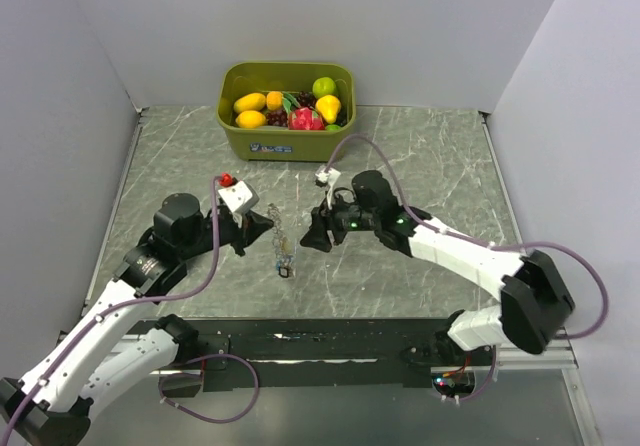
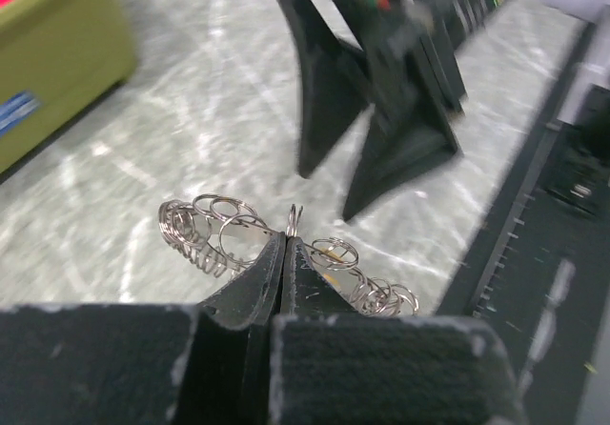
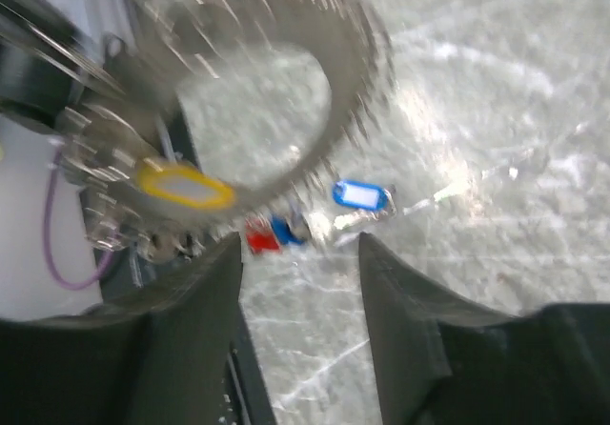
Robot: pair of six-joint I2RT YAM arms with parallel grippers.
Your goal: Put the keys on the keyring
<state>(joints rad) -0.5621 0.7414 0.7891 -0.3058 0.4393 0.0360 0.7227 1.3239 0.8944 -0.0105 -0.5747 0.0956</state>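
1. The left fingers point(image 2: 282, 271) are pressed fully together, and a single small wire ring stands up out of the seam at their tips. That ring is part of the keyring point(image 2: 208, 229), so the left fingers have it pinched.
2. In the left wrist view the chain's linked silver rings spill out to both sides of the closed tips. The stretch directly behind the fingers is hidden, and I cannot tell whether the chain rests on the table point(image 2: 191, 111) or hangs just above it.
3. The right fingers point(image 3: 214, 296) stand apart with nothing between them. They point at the keyring from the opposite side and do not touch it.
4. The right wrist view is badly motion-blurred. The keyring shows there only as a smeared grey loop, cut off at the upper left.
5. The keys point(image 3: 360, 194) show mostly as coloured heads: a blue one on the table just right of the loop, a red one and a smaller blue one at its lower edge, and a yellow one overlapping the loop. I cannot tell whether any is threaded on.
6. From above, the keyring lies between the two sets of fingers at mid-table, too small to read.
7. At the far edge, well apart, an olive basket point(image 1: 285, 146) holds toy fruit point(image 1: 250, 102).
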